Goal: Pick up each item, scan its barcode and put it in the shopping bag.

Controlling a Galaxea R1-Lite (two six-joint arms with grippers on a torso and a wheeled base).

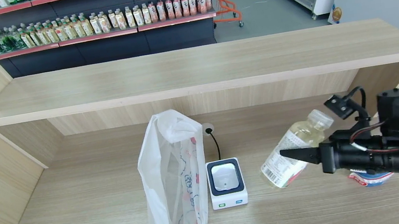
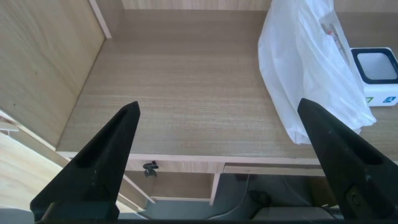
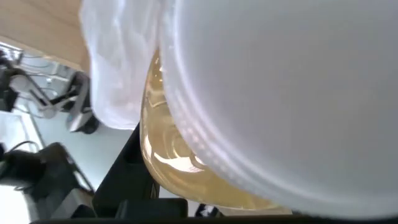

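Right hand grasping a tilted drink bottle (cap raised), base end nearest the barcode scanner to its left.

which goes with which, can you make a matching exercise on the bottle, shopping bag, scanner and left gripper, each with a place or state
1 bottle
2 shopping bag
3 scanner
4 left gripper

a open, holding nothing
b lifted off the counter, tilted
c sits flat on the counter
d translucent, standing upright

Pairs: 1-b, 2-d, 3-c, 4-a
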